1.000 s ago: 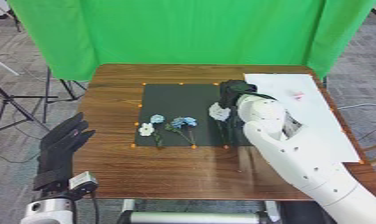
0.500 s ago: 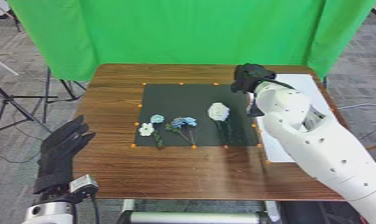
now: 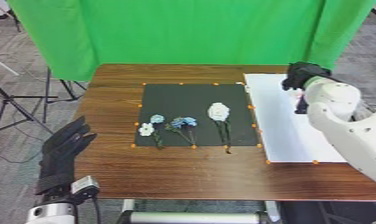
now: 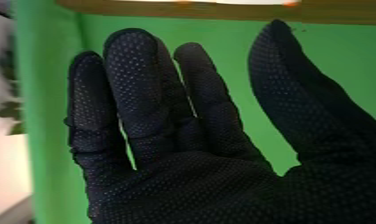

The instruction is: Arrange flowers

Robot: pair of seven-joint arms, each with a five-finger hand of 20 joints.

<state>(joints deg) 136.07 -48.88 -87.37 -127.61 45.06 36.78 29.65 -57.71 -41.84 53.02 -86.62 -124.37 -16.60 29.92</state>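
While the large white flower (image 3: 218,112) is left lying on the dark mat (image 3: 180,100), the right robot hand (image 3: 307,73) has been carried away from beside it, out over the far part of the white sheet (image 3: 282,125). Nothing is seen held: the fingers are extended and the thumb is set well apart. The placing of that flower can be judged finished, and another pick is probably being prepared at the pinkish bloom (image 3: 296,94), partly hidden by the glove.

The white flower's head is full and ruffled, with dark green stems reaching past the mat's near edge. To its left are laid a blue cluster (image 3: 184,121), a pale blue bloom (image 3: 157,119) and a small white flower (image 3: 146,129). Left of the mat, by the tabletop's (image 3: 184,175) left edge, the left robot hand (image 3: 64,142) is held with relaxed fingers.
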